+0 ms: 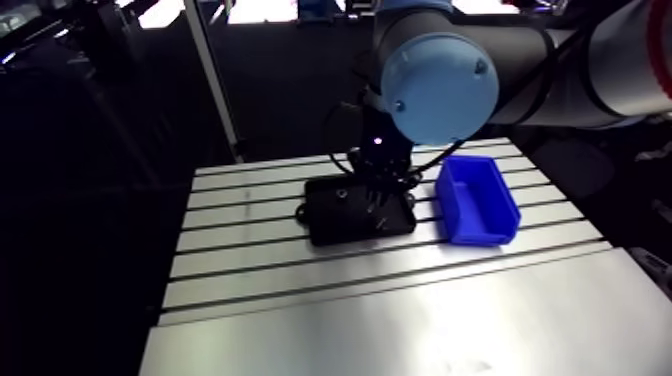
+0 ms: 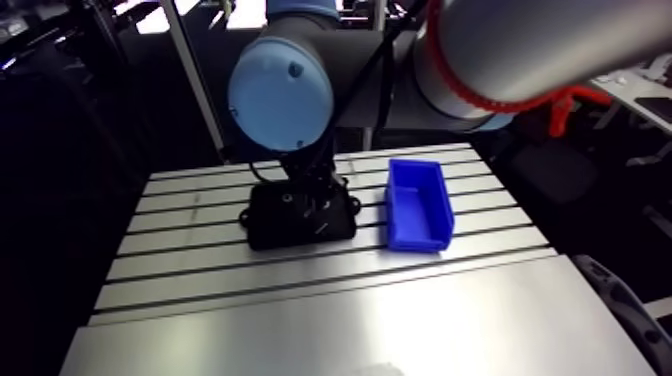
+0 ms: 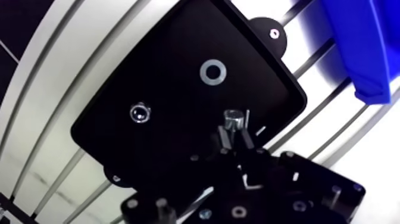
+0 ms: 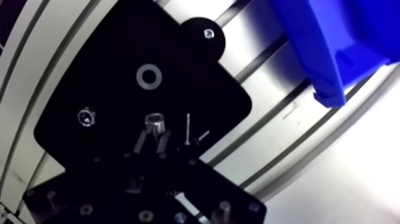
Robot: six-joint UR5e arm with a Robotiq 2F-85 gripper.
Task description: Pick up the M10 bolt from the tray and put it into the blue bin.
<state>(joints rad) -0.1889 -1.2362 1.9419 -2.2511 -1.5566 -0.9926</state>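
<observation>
Slotted aluminium counter (image 1: 400, 320): bare metal, brushed, satin sheen, soft glare streaks; grooves dark.
Black rectangular plastic tray (image 3: 172, 77): matt, smooth, almost no reflection.
Blue plastic bin (image 1: 478, 200): smooth, semi-gloss, faint highlights along rim.
Silver metal M10 bolt (image 3: 233, 121): bright, polished end face.
Flat grey metal washer (image 3: 212, 71): dull shine.
Small round silver fastener (image 3: 140, 112): glossy metal, mirror glint.
Claw (image 3: 234, 136): black, matt; small bright metal screws in body.
</observation>
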